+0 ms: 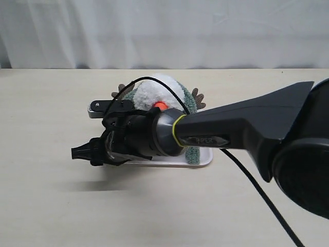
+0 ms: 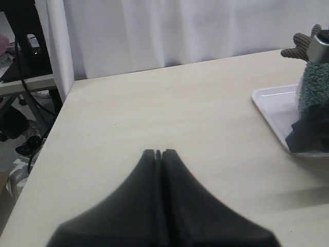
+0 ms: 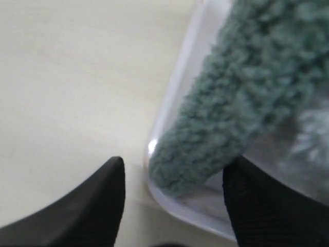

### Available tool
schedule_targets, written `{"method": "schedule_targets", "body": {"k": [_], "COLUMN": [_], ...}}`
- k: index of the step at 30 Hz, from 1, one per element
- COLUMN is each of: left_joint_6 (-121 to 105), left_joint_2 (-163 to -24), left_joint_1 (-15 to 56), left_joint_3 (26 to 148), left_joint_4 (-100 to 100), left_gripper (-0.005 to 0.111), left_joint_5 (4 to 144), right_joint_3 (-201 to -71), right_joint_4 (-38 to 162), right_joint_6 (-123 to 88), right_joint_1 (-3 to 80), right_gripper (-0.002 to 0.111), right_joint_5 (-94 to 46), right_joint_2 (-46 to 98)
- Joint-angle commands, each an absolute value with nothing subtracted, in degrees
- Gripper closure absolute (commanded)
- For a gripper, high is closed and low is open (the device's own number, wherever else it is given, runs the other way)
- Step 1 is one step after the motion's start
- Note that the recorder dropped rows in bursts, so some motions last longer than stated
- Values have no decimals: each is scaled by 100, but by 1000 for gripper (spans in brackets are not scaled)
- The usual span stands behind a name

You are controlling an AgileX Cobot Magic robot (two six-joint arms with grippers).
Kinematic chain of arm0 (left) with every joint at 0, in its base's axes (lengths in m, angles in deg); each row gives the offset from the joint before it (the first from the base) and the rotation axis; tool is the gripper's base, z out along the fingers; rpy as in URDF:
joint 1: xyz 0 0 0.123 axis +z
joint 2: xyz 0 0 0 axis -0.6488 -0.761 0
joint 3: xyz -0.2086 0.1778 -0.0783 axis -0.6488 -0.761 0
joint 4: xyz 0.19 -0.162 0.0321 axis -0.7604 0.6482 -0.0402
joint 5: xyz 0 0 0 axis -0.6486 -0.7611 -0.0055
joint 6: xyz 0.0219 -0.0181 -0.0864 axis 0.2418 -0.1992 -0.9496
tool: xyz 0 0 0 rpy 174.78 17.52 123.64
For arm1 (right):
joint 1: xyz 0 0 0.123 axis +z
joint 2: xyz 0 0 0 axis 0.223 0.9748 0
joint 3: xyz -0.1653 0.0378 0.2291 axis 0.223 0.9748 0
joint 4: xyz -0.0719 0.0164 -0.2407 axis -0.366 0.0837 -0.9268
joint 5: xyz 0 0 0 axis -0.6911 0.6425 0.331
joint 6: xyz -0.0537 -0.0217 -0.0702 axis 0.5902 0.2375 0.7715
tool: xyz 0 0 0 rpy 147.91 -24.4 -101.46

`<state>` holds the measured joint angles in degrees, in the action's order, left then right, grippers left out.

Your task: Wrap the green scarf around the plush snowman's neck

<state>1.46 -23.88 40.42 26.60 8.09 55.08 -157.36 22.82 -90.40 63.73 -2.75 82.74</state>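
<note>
now the right gripper [image 3: 176,162] hangs wide, scarf [image 3: 231,103] end between its jaws. next it likely must pinch that end and pull it round the snowman [image 1: 151,93].

In the exterior view, the right arm [image 1: 231,123] covers the body and neck of the plush snowman [image 1: 151,92]; only the top of the head, the nose, the twig tips and bits of green knit show. How the green scarf [image 1: 192,154] sits at the neck cannot be determined. Most of the white tray [image 1: 204,160] is also covered.

In the left wrist view, the picture's edge cuts off the tray and scarf (the snowman is almost entirely out of frame), and the left gripper [image 2: 158,153] is blurred.

In the right wrist view, the scarf runs past the edges, and the right gripper [image 3: 174,167] is cut off and out of focus.
</note>
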Motion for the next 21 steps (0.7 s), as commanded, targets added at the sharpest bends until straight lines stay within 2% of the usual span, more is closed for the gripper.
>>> {"method": "schedule_targets", "body": {"k": [1,5,7,16,21], "left_joint_6": [114,114,114,114,114], "left_joint_2": [-2373,-2373,-2373,-2373,-2373], "left_joint_1": [4013,4013,4013,4013,4013], "left_joint_3": [2642,2642,2642,2642,2642], "left_joint_4": [831,831,831,831,831], "left_gripper": [107,107,107,107,107], "left_joint_5": [5554,5554,5554,5554,5554], "right_joint_3": [-15760,-15760,-15760,-15760,-15760], "right_joint_4": [2197,2020,2024,2056,2739], "right_joint_6": [-9124,-9150,-9183,-8998,-8070], "right_joint_1": [6235,6222,6222,6234,6234], "right_gripper": [55,55,60,103,104], "right_joint_5": [-33,-241,-393,-561,-248], "right_joint_2": [8303,8313,8313,8313,8187]}}
